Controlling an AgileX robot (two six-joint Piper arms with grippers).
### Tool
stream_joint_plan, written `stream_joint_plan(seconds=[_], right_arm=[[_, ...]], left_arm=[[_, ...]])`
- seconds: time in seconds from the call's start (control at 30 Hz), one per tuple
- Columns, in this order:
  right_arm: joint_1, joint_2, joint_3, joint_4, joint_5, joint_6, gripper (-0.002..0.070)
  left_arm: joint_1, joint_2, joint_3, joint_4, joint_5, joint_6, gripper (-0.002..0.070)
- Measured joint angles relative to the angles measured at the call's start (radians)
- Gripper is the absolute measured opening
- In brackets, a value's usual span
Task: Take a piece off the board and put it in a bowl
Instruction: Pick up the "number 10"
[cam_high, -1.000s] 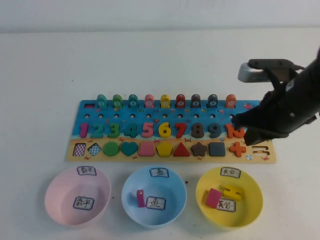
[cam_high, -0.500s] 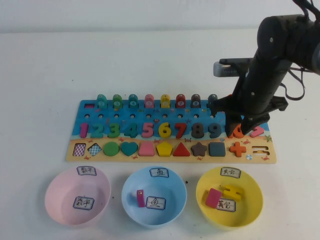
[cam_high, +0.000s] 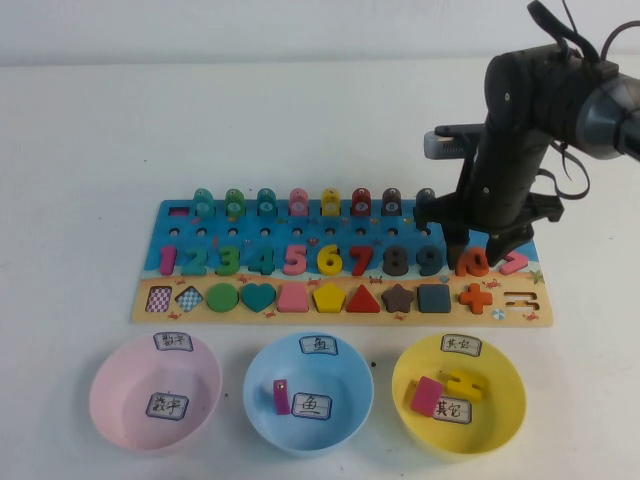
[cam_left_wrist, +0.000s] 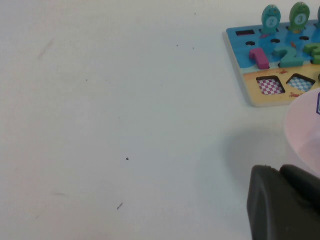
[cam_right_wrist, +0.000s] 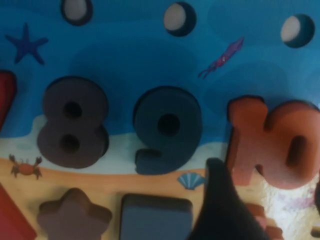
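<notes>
Right gripper (cam_high: 487, 243) held over right end of board (cam_high: 180, 300), fingers spread wide either side of orange "10" piece (cam_high: 472, 262), nothing clamped. Piece seated on board beside dark "9" (cam_right_wrist: 167, 127). Pink bowl (cam_high: 115, 385) well apart at front left. Left gripper (cam_left_wrist: 282, 205) near pink bowl; fingers shut on nothing.

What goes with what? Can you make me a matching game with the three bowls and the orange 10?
Things:
1. pink bowl
2. blue bowl
3. yellow bowl
4. orange 10

Places or contents:
A. holds two pieces
B. on the board, under the open right gripper
C. holds no piece
D. holds one pink piece

Pairs: 1-C, 2-D, 3-A, 4-B
</notes>
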Motion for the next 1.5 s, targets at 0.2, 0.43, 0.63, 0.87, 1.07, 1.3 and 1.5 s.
stream_joint_plan(seconds=[0.2, 0.43, 0.63, 0.87, 1.07, 1.3, 1.5], right_arm=[[0.0, 0.013, 0.0, -0.009, 0.0, 0.002, 0.0353], [0.0, 0.016, -0.002, -0.025, -0.018, 0.002, 0.0354], [0.0, 0.016, -0.002, -0.037, -0.026, 0.002, 0.0354], [0.0, 0.016, -0.002, -0.049, -0.028, -0.035, 0.0354], [0.0, 0.018, -0.002, -0.049, -0.028, -0.043, 0.0375], [0.0, 0.037, -0.002, -0.049, -0.032, -0.043, 0.0385], [0.002, 0.038, -0.003, -0.049, -0.039, -0.043, 0.0386]], left_arm=[[0.0, 0.0, 0.0, 0.0, 0.0, 0.0, -0.0001], [0.0, 0.0, 0.0, 0.0, 0.0, 0.0, -0.0001], [0.0, 0.0, 0.0, 0.0, 0.0, 0.0, -0.0001], [0.0, 0.0, 0.0, 0.0, 0.0, 0.0, -0.0001], [0.0, 0.0, 0.0, 0.0, 0.0, 0.0, -0.0001], [0.0, 0.0, 0.0, 0.0, 0.0, 0.0, -0.0001], [0.0, 0.0, 0.0, 0.0, 0.0, 0.0, -0.0001]])
